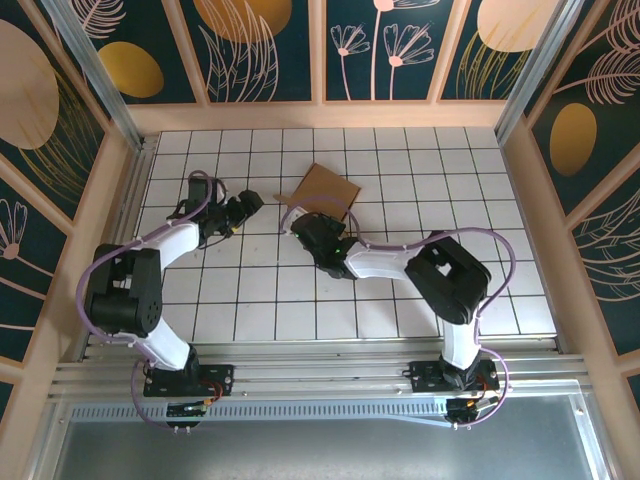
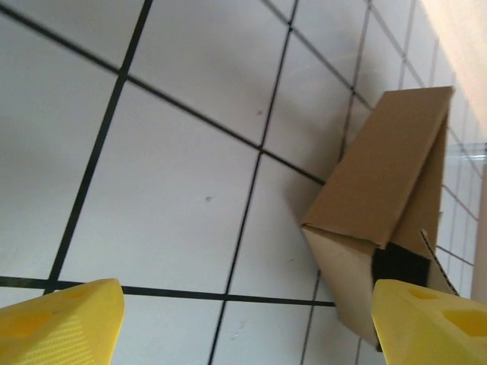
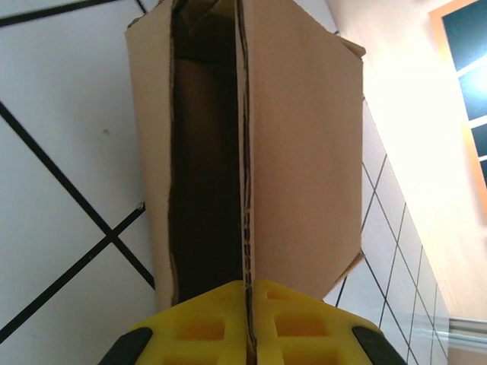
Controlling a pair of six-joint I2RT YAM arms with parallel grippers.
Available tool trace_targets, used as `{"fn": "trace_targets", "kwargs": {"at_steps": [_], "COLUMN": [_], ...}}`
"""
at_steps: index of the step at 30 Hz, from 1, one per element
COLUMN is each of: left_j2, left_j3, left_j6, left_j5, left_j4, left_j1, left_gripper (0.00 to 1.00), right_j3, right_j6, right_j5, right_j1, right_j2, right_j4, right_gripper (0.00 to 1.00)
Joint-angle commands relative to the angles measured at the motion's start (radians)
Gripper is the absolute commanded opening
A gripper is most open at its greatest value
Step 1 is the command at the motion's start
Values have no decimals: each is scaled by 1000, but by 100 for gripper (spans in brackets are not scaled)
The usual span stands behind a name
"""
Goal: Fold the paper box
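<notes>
- Left gripper [image 1: 238, 212] — its yellow fingers [image 2: 61, 323] stand wide apart with nothing between them, and it hovers just left of the box [image 1: 325, 190]. I judge its job is to come in on the free flap. It should approach low and square to the fold line, so the panel turns on its crease and does not buckle.
- Right gripper [image 3: 247, 304] — its fingers are pressed tight together on a thin cardboard edge at the box's near side. This pinch is the anchor, and it seems best held firm and steady while the other side works. A tug could tear the edge or drag the box over the table [image 1: 500, 200].
- The box sits mid-table, toward the far side, between the two grippers.
- It is plain brown cardboard, partly raised. In the left wrist view a panel leans up like a tent. In the right wrist view two walls stand with a deep dark slot between them, the gripped edge running up the middle.
- Whether any tabs are locked I cannot tell.
</notes>
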Motion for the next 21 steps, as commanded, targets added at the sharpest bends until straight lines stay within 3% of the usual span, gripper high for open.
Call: {"fn": "trace_targets", "kwargs": {"at_steps": [1,6,10,14,18,21], "left_j2": [33,158,267,287,292,296], "left_j3": [5,83,168,216,276,313], "left_j6": [20,29,48,89,168,251], "left_j5": [34,69,82,51,91,179], "left_j4": [19,-12,-43,-60,-63,-58], "left_j1": [6,6,5,5,4,-4], "left_gripper": [83,77,71,70,72,77], "right_j3": [-9,-4,21,38,8,-22], "right_j6": [-31,-69,-21,60,230,497], "right_j5": [-5,8,-53,-153,-312,-528], "right_j1": [-10,-9,-9,3,-15,-114], "right_j2": [41,94,67,-33,-224,-372], "right_j4": [39,52,-19,-108,-130,-133], "right_gripper": [10,16,40,51,64,73]}}
